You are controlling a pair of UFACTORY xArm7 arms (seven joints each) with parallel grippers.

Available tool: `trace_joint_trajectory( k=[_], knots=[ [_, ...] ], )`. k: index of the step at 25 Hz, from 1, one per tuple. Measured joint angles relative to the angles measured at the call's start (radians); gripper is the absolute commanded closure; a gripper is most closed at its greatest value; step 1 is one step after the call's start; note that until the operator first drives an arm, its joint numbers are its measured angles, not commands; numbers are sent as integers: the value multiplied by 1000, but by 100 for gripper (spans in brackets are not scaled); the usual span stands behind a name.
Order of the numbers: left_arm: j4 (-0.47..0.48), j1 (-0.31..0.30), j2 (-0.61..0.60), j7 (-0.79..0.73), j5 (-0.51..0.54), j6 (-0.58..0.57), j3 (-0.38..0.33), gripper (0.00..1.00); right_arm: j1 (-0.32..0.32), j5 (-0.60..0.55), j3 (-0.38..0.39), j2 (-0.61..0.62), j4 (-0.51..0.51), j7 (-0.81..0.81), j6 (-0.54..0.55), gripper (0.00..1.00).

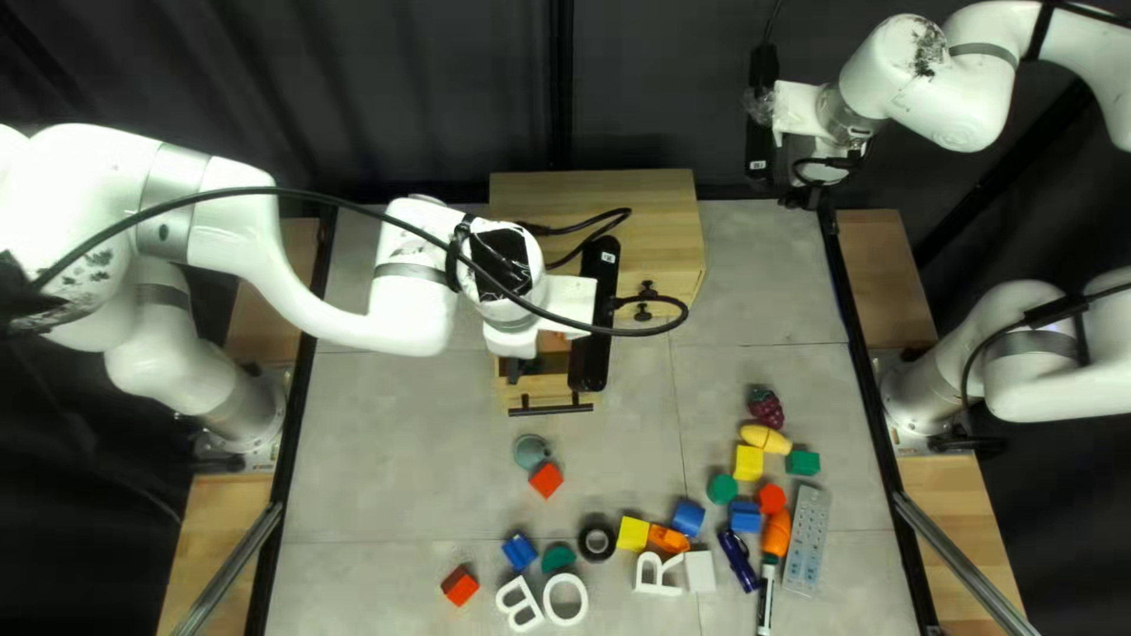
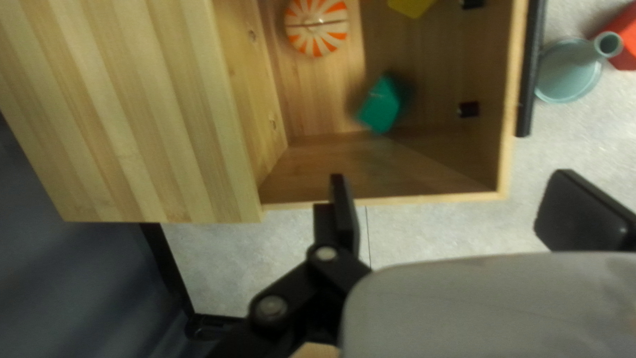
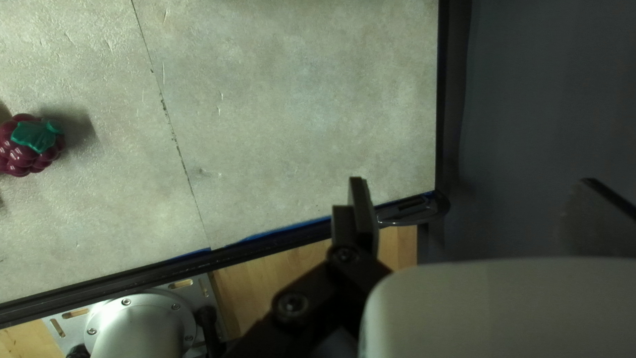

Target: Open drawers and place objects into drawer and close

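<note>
The wooden cabinet (image 1: 595,200) has a drawer (image 1: 549,386) pulled out toward the near edge. My left gripper (image 1: 515,370), partly hidden by its arm, is over the drawer. In the left wrist view, the open left gripper (image 2: 454,202) holds nothing between its fingers, beside the drawer's side wall (image 2: 397,199). Inside lie an orange-and-white striped round object (image 2: 317,26), a blurred green block (image 2: 381,106) and part of a yellow block (image 2: 412,5). My right gripper (image 1: 804,196) is raised at the far right; its own view shows the right gripper (image 3: 480,202) open and empty.
Toward the near edge lie a grey-green funnel-like piece (image 1: 531,450), a red block (image 1: 546,479), a black ring (image 1: 596,542) and white letters (image 1: 566,600). Farther right are grapes (image 1: 766,408), a yellow block (image 1: 749,462), a grey strip (image 1: 807,542) and several other pieces.
</note>
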Motion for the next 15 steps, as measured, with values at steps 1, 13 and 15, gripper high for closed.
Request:
trace_joint_trajectory(
  k=[1,13,15],
  knots=[
    [16,-20,9,-1,-3,24,-22,0,0,0,0,0,0,0,0,0],
    [27,-279,316,-204,-1,-48,-219,0,0,0,0,0,0,0,0,0],
    [24,-322,390,-242,36,-87,-216,0,0,0,0,0,0,0,0,0]
  ],
)
